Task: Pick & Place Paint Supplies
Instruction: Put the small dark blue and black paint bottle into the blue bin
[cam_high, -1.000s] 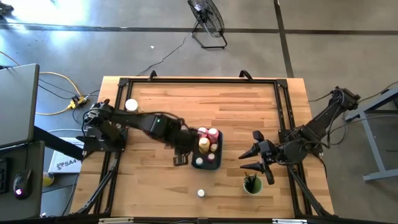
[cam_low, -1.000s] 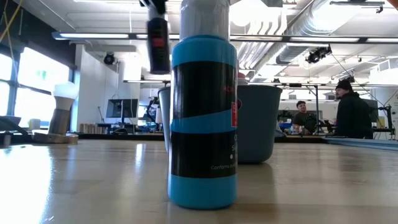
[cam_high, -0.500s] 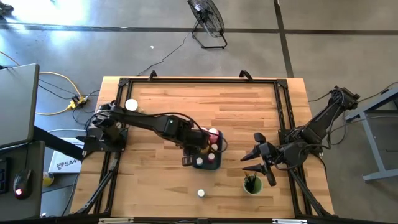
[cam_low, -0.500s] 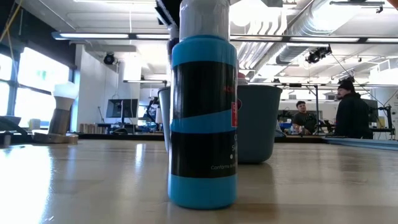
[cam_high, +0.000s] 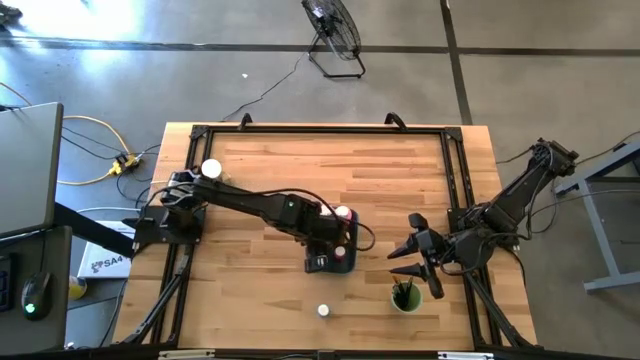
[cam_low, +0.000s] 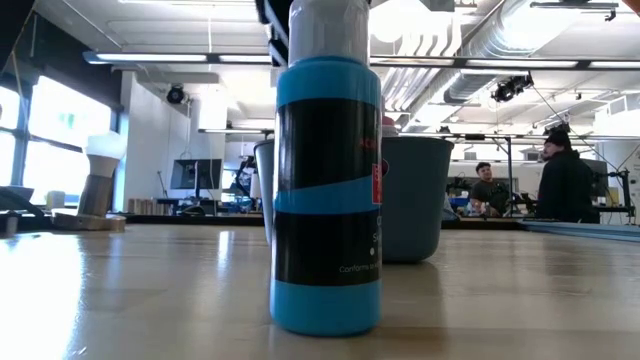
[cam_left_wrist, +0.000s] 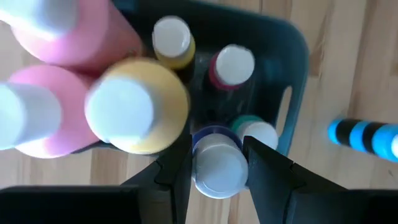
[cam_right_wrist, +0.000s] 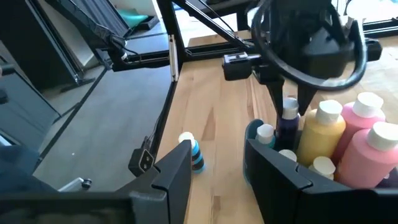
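Note:
The blue-grey tray (cam_high: 345, 262) sits mid-table holding pink bottles (cam_left_wrist: 59, 28), a yellow bottle (cam_left_wrist: 134, 106) and several small jars. My left gripper (cam_left_wrist: 217, 167) reaches from the left and points down over the tray's near part, shut on a small white-capped jar (cam_left_wrist: 217, 163) with a purple-blue body (cam_right_wrist: 289, 127). My right gripper (cam_right_wrist: 217, 177) hangs open to the right of the tray, above the green cup (cam_high: 405, 297), and has nothing between its fingers. Another jar, blue and black (cam_high: 322, 311), stands alone near the front edge. My left gripper pinches the small jar at its top, by the white cap (cam_left_wrist: 200, 169), between its two fingers. The fingers come from above, slanting down from the table's left. The jar hangs upright below them among the tray's other jars; whether its bottom rests in the tray cannot be told.
A white round object (cam_high: 211, 169) lies at the table's far left. The lone blue and black jar fills the foreground of the low view (cam_low: 325, 190), with the tray (cam_low: 415, 195) behind it. People stand in the room beyond the table. Bare wood lies along the far half.
My left gripper has gone toward the table's right edge and down, carrying the small jar from beside the tray's left side to over the tray's near part. It has stayed shut on the jar.

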